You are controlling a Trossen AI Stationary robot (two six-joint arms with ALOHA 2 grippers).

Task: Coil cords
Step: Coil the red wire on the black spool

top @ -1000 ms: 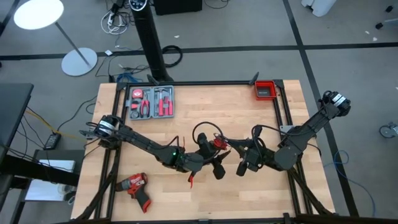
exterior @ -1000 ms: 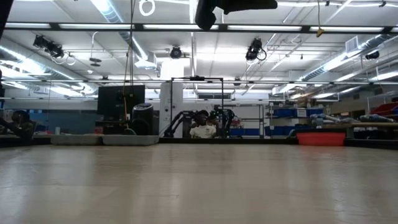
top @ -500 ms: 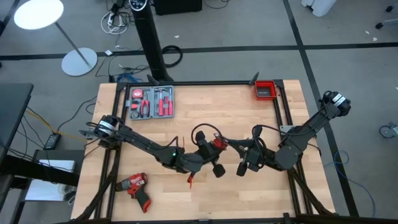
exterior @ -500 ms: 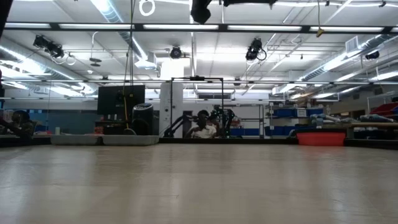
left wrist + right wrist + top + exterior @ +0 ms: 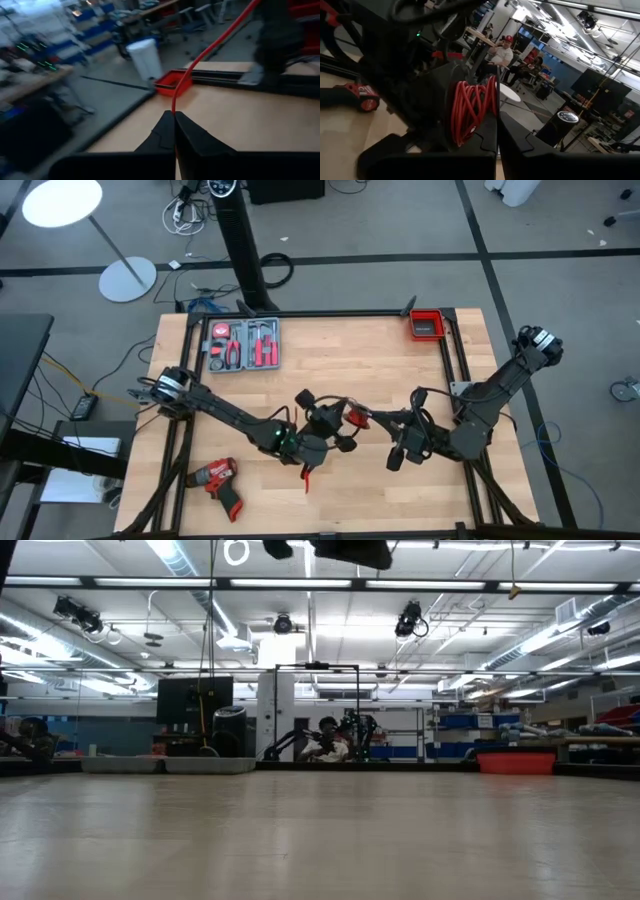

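I have both arms meeting over the middle of the wooden table [image 5: 400, 380]. My left claw [image 5: 174, 131] is pinched fully together on the red wire [image 5: 210, 50]; from its wrist camera I see the wire rising straight out from between the two closed fingertips and curving slackly up to the right of the view, past the red bin [image 5: 172, 82] that sits at the table's corner. In the high view that claw [image 5: 340, 435] sits near the table's centre, with a black cable [image 5: 318, 402] looped over the arm just behind it and a bit of red wire [image 5: 357, 418] showing beside it.

My right claw [image 5: 397, 458] is a short way off, facing the left one. Its fingers [image 5: 485, 140] are closed tight against each other, and from its wrist camera a bundle of red wire [image 5: 470, 112] wound in several turns sits right at the tips; I cannot tell whether the fingers actually pinch a strand of it or only sit in front of it.

A red cordless drill [image 5: 218, 480] lies on the table near the left arm's front corner. An open tray of red-handled hand tools [image 5: 243, 345] rests at the back left. People sit in the room beyond the table in the right wrist camera.
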